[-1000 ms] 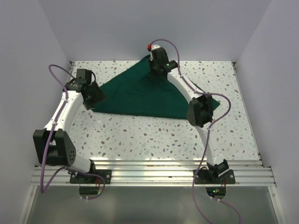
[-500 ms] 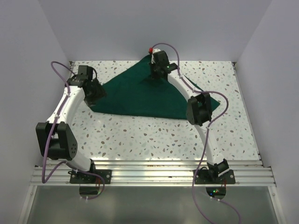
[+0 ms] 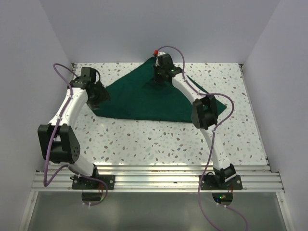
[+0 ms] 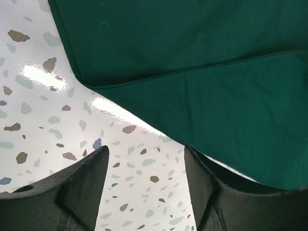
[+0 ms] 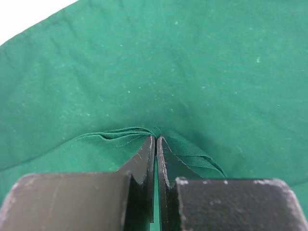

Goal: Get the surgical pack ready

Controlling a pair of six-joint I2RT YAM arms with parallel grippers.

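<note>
The surgical pack shows only as a dark green cloth [image 3: 144,101], folded into a triangle on the speckled table. My right gripper [image 3: 161,78] is at the cloth's far point, shut on a pinched fold of the cloth [image 5: 168,62]. In the right wrist view the fabric bunches up at the right gripper [image 5: 156,137]. My left gripper [image 3: 99,97] hovers at the cloth's left corner. In the left wrist view the left gripper [image 4: 147,153] stands open over bare table, with the hemmed edge of the cloth [image 4: 202,62] just beyond its fingertips. Nothing else of the pack is in view.
White walls close the table [image 3: 144,139] on the left, back and right. An aluminium rail [image 3: 154,178] runs along the near edge with both arm bases on it. Purple cables loop from both arms. A small red piece [image 3: 155,50] sits behind the right wrist.
The left arm has swung a little, its gripper staying almost in place at the cloth's left corner. The right gripper has moved down a little, still holding the fold.
</note>
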